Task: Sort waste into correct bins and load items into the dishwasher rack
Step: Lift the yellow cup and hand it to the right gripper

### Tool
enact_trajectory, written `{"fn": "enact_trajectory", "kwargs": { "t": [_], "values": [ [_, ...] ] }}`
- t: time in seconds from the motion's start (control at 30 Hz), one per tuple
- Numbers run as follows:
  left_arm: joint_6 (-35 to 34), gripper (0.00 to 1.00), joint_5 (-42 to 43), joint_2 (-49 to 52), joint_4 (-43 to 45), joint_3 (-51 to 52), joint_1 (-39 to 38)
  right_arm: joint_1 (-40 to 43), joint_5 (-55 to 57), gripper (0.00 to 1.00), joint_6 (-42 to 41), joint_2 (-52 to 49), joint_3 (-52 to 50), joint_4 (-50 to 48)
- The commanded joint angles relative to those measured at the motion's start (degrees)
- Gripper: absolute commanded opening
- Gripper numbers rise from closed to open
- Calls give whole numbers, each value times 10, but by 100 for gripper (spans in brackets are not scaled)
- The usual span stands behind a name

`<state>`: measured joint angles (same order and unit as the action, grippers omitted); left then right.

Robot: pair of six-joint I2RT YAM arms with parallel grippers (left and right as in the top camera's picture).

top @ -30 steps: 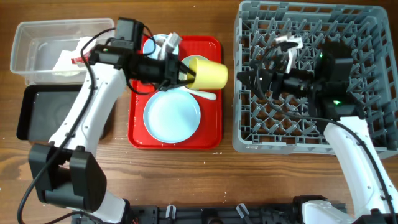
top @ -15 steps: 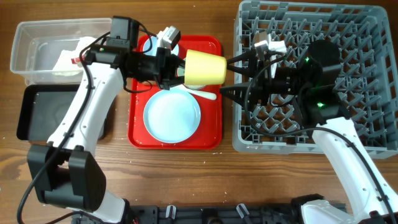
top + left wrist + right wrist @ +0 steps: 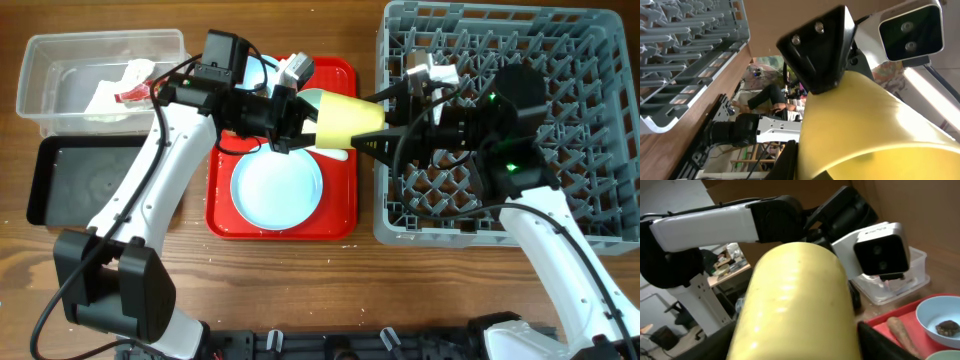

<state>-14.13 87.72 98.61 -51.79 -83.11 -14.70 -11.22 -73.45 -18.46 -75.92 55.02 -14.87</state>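
Observation:
My left gripper point(image 3: 303, 115) is shut on the yellow cup point(image 3: 350, 120) and holds it on its side above the right edge of the red tray. My right gripper point(image 3: 378, 122) is open, one finger on each side of the cup's far end point(image 3: 797, 305). The pale blue plate point(image 3: 277, 185) lies on the tray, with the white spoon point(image 3: 335, 153) beside it. In the right wrist view a pale bowl point(image 3: 940, 315) holds a dark brown lump point(image 3: 946, 327), with a brown stick piece point(image 3: 902, 332) next to it. The grey rack point(image 3: 600, 25) is at the right.
The red tray point(image 3: 340, 225) sits between the bins and the rack. The clear tub point(image 3: 50, 60) at the back left holds a crumpled napkin point(image 3: 105, 95) and a red wrapper point(image 3: 130, 95). The black tray point(image 3: 75, 185) lies in front of the tub.
My left arm has carried the yellow cup to the right, toward the rack. My right gripper has come left out of the rack, and its fingers now straddle the cup.

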Motion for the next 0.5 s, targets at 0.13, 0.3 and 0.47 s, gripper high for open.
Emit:
{"fn": "enact_trajectory", "kwargs": {
  "t": [0.13,0.3,0.47],
  "values": [
    [4,34,22,-10,-1,-8,-3,1,14,54,0,-15,8,-2],
    [4,40,22,-10,-1,-8,-3,2,14,53,-10,-15,8,-8],
    [4,40,22,-10,-1,-8,7,34,19,52,-27,-15,8,-18]
  ]
}}
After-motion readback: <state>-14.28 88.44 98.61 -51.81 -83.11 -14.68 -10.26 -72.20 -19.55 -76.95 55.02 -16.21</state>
